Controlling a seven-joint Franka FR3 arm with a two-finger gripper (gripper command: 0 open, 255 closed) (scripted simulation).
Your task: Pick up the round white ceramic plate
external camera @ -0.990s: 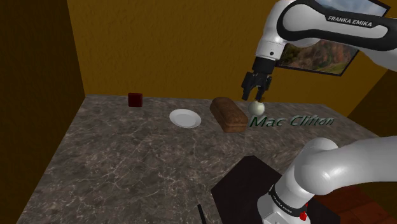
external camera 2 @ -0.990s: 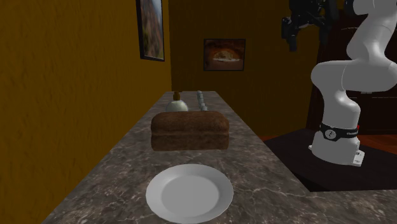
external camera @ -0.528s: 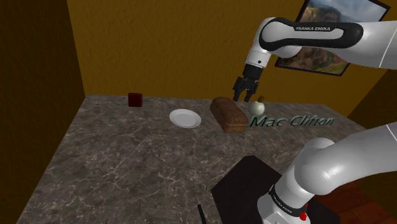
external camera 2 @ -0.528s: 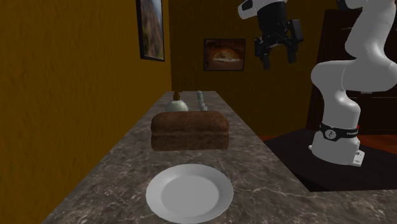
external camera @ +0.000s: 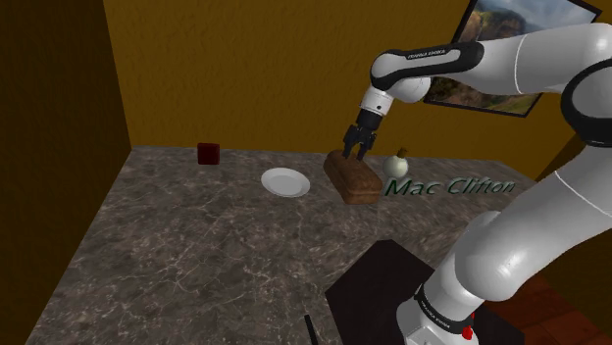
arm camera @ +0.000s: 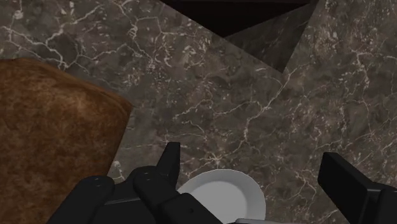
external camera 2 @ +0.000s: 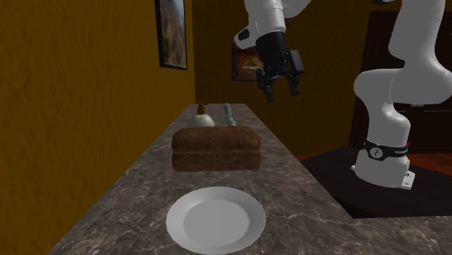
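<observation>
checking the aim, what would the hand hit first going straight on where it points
Likely the plate, framed between the hand's open fingers, or the counter beside it; depth unclear.

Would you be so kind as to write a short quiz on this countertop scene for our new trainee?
1. True or false: the white plate rests on top of the brown loaf.
2. In the shoulder view, what lies between the plate and the pale round bottle? A) the loaf B) a spoon C) a knife
3. Fill in: the tool is ____ (open or shut).
Key: 1 false, they lie apart on the counter; 2 A; 3 open.
</observation>
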